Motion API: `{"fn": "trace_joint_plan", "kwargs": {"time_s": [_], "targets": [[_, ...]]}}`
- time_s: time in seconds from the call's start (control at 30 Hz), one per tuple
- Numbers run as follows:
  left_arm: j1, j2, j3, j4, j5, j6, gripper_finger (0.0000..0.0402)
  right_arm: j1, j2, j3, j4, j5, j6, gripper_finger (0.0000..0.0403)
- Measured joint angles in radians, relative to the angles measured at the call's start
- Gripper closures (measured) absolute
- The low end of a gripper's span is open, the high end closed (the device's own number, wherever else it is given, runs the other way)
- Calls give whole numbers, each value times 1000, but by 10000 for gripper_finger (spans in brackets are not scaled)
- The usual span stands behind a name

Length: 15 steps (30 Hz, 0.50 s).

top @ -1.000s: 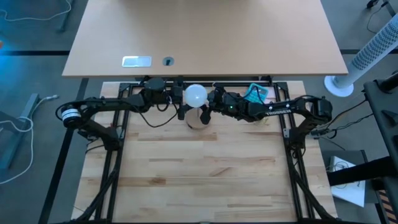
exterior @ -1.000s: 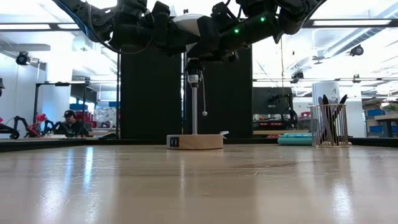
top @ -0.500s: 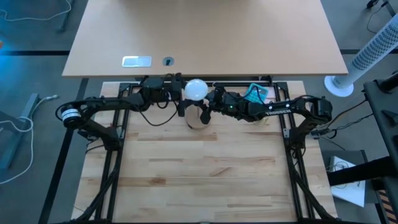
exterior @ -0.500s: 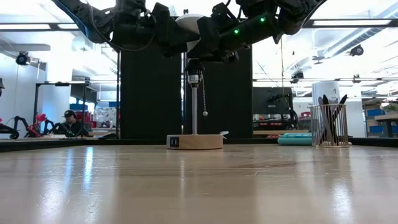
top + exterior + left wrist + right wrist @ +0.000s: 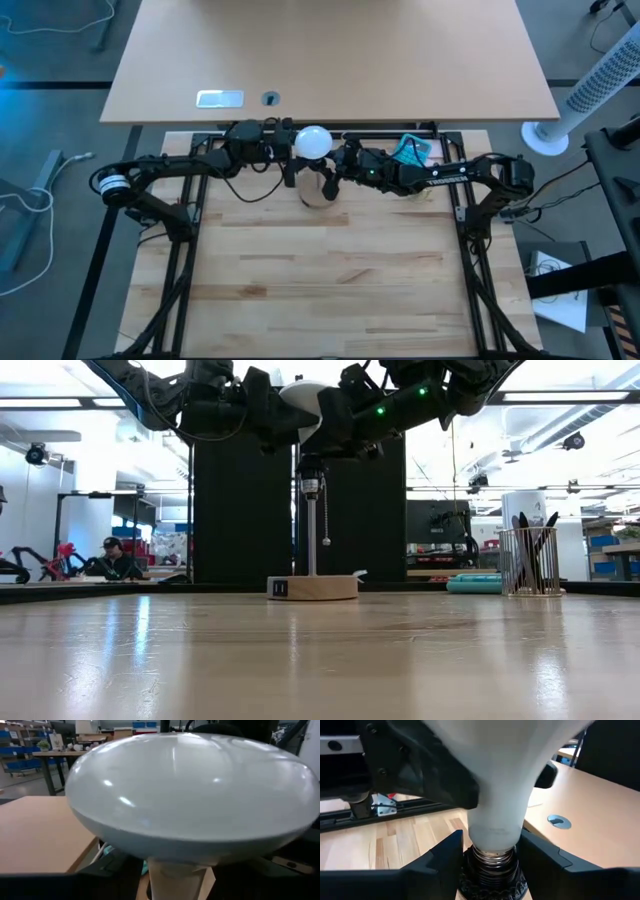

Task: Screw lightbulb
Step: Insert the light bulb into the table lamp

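The lightbulb (image 5: 313, 142) is standing straight up in the black socket (image 5: 492, 875), its neck pointing down. The left gripper (image 5: 285, 148) has its fingers around the narrowing part below its round top. The right gripper (image 5: 490, 862) is hugging the socket just below, holding it.

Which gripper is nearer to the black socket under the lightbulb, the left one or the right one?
Right. The right gripper has its fingers on both sides of the black socket. The left gripper is higher, just below the globe of the lightbulb.

Wooden table (image 5: 320, 290) bearing lamp base (image 5: 313, 588)
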Motion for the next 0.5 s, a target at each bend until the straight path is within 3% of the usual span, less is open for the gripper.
{"fn": "trace_joint_plan", "kwargs": {"time_s": [0.17,0.37,0.5], "targets": [[2,0,0,13,-10,-17,203,-24,-3,0,1,-24,3,211],[2,0,0,12,-11,-22,204,-56,-6,0,9,-151,16,183],[2,0,0,11,-10,-21,204,-58,-6,0,11,-156,-18,167]]}}
